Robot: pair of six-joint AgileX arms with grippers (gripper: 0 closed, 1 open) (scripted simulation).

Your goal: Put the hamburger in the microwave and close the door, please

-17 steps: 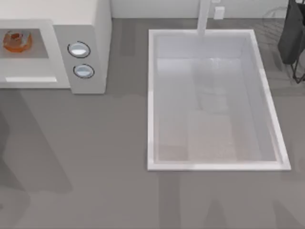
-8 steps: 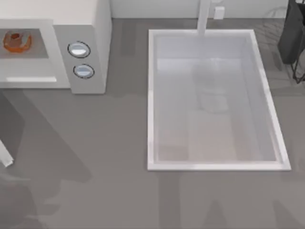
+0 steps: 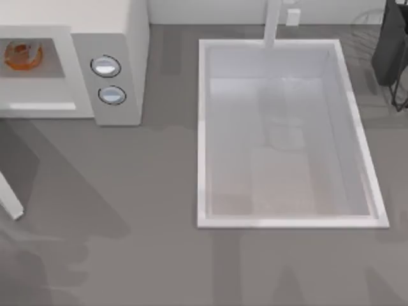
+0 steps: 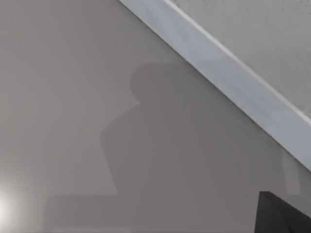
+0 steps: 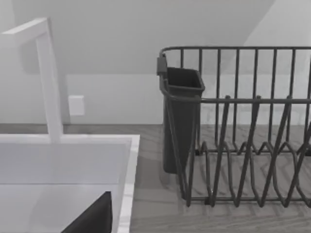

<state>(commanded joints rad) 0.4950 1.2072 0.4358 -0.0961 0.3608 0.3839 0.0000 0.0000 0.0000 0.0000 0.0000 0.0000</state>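
The hamburger (image 3: 23,54) sits inside the microwave (image 3: 121,25) cavity at the table's far left. Two round dials (image 3: 105,65) are on the microwave's side panel. The door (image 3: 11,203) shows as a slim white edge at the left border of the top view, standing out from the microwave and casting a wide shadow on the counter. In the left wrist view a white strip of the door's frame (image 4: 228,77) runs diagonally, very close, with a dark piece of my left gripper (image 4: 279,216) in the corner. A dark part of my right gripper (image 5: 92,218) hangs over the sink's corner.
A big white sink basin (image 3: 204,134) with a tap (image 3: 273,22) fills the middle and right of the table. A dark wire dish rack (image 5: 243,145) with a cutlery cup (image 5: 182,116) stands at the far right. Bare grey counter (image 3: 127,210) lies in front of the microwave.
The door's white edge has come into the top view at the left border and swung further in. Its shadow on the counter has spread to the right. The hamburger has not moved.
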